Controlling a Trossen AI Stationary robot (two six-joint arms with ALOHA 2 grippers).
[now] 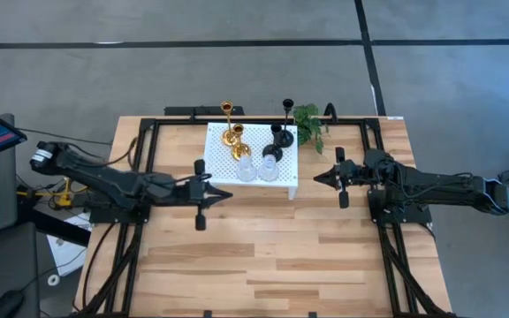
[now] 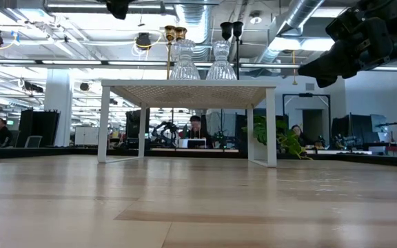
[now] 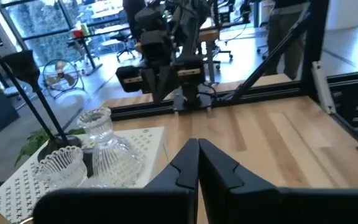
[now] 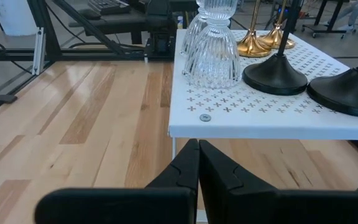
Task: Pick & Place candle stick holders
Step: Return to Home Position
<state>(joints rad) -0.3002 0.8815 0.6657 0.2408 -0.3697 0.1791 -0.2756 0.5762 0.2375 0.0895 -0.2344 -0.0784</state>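
On the wooden bench [image 1: 263, 256] a white perforated stand [image 1: 292, 173] is set toward the far edge, midway between the two arms. All six candle stick holders [image 1: 269, 168] are carried upright on its top. The two clear glass holders [image 1: 246, 169] are placed just beside each other along the stand's near edge. Behind them, the two gold holders [image 1: 234, 141] are found on the left arm's side and the two black holders [image 1: 280, 138] on the right arm's side. The bases of the gold pair seem to touch, though this cannot be settled from above. A small green plant [image 1: 309, 124] is seen just beside the stand's far corner on the right arm's side.

The left pincer [image 1: 227, 193] is held above the bench just beside the stand's near left corner, apart from it, with its fingers [image 3: 185, 165] pressed together and nothing between them. The right pincer [image 1: 317, 179] is held on the opposite side, near the stand's right edge and pointing toward it. Its fingers [image 4: 185, 165] are likewise closed tip to tip on nothing. No holder is touched by either pincer.
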